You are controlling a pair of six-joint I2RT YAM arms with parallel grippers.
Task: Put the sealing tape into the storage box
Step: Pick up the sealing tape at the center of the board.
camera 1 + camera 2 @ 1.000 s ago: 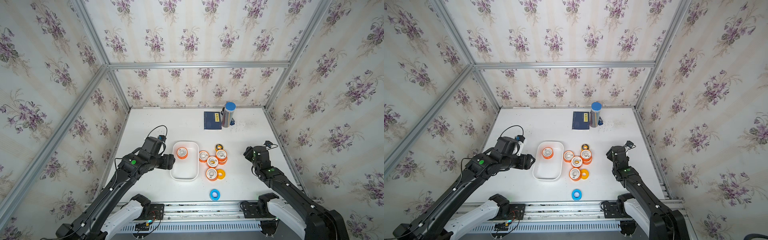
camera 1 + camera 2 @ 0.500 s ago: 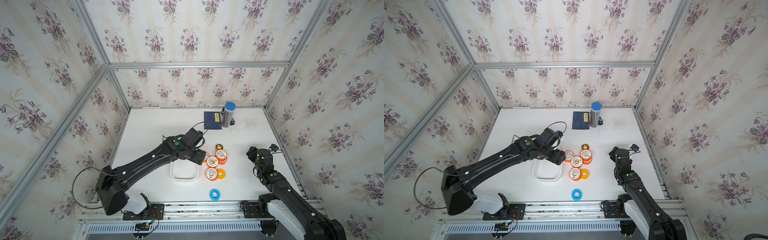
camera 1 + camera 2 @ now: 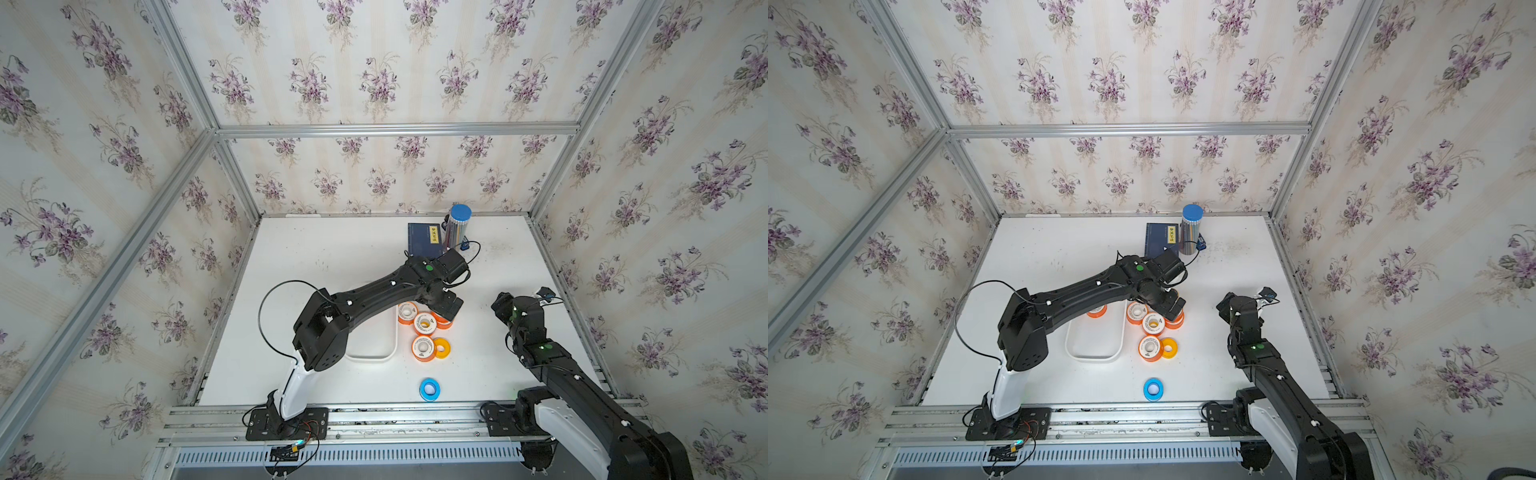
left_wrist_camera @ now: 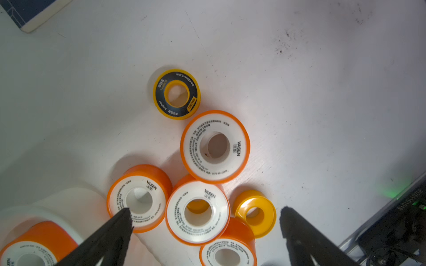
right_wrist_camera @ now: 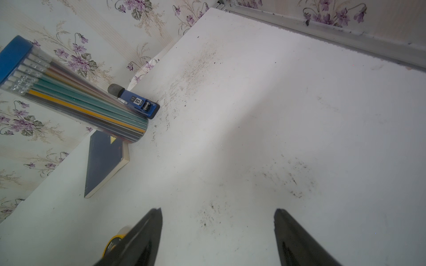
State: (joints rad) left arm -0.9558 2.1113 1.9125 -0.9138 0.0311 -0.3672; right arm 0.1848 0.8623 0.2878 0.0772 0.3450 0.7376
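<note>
- The left fingers (image 4: 110, 235) are spread wide, nothing gripped, above the round orange sealing-tape spools with white faces (image 4: 197, 213) clustered on the white table (image 4: 299, 92).
- The shallow white rectangular plastic storage box (image 3: 1096, 356) is seen just beside these fingers, one orange spool (image 3: 1097, 311) lying inside.
- The right fingers (image 5: 147, 239) are held apart above the table; a yellow-rimmed spool (image 5: 110, 246) is glimpsed beside one.

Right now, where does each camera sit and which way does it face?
Top views: high over the front rail, looking down on the table and storage box; both arms show.
Left wrist: on the left arm, looking down past the open left gripper at the sealing tape.
Right wrist: on the right arm, looking past the open right gripper toward the booklet.
Shared: both wrist views show the booklet.
</note>
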